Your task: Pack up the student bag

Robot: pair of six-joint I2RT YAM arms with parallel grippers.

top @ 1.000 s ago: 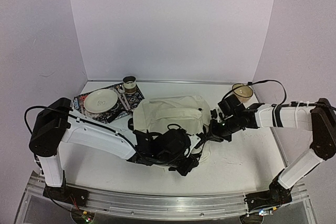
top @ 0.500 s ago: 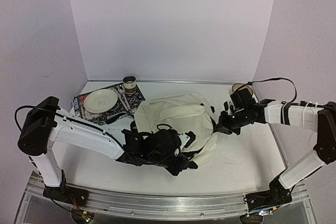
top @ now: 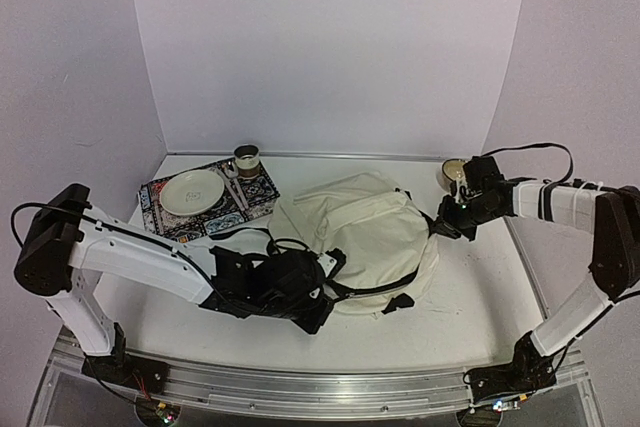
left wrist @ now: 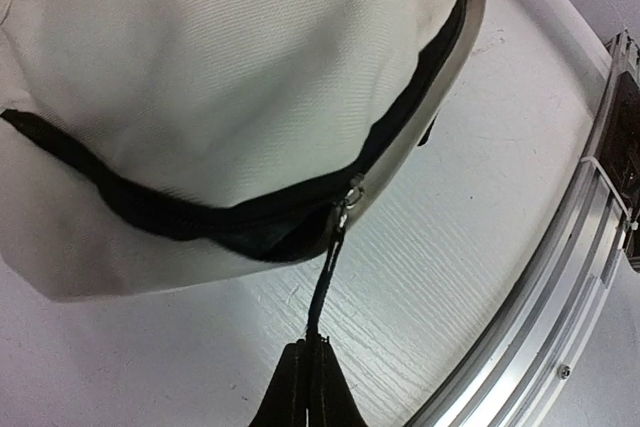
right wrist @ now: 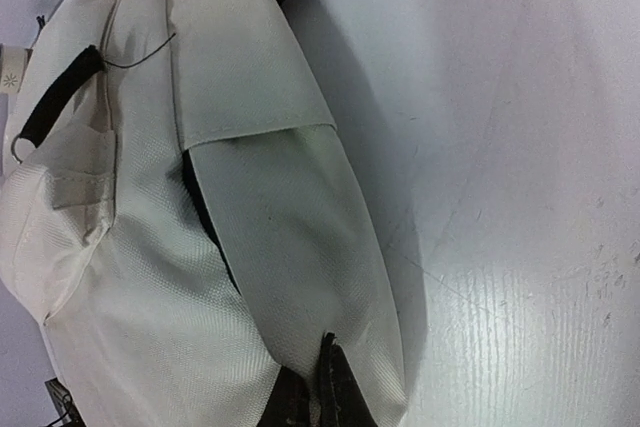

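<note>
Left jaws tight on zipper pull (left wrist: 322,282), right jaws tight on student bag (right wrist: 130,297)

I'm over the white table (top: 480,312), its bare top showing a faint grain on the near right, and the student bag (top: 370,237) is lying flat right in the middle of it. Far left, a patterned mat (top: 262,187) is spread on the surface, with a small brown cup (top: 246,159) at its far edge; whether the cup stands on the mat or just off it, I can't tell. Far right, a tan cup (top: 452,173) stands on the table, just beyond the bag's right end.
</note>
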